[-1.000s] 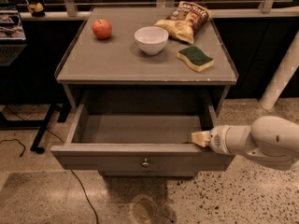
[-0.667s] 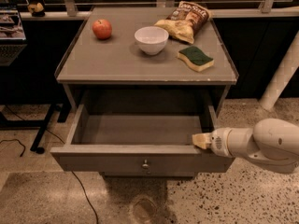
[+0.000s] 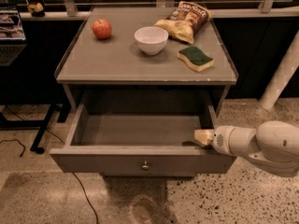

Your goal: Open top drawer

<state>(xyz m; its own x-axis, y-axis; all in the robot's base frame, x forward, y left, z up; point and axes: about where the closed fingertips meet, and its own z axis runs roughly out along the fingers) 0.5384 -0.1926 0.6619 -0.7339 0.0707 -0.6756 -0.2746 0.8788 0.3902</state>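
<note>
the end effector (image 3: pixel 204 137) rests at the inner right front corner of the top drawer (image 3: pixel 103 161); spread or pressed together, i cannot tell. the drawer stands pulled far out beneath the worktop (image 3: pixel 117 62), which carries a chip bag (image 3: pixel 186 20), bowl (image 3: pixel 151 39), sponge (image 3: pixel 196 58) and apple (image 3: pixel 102 29).

Smooth off-white arm (image 3: pixel 261 146) at lower right of the frame: fat rounded segments, glossy shell, one small dark dot on the largest bulge. Narrower toward the wrist, with a greyish speckled collar. Tan, blocky gripper (image 3: pixel 203 137) at the tip, low and right of centre, paler on top and shadowed beneath.
</note>
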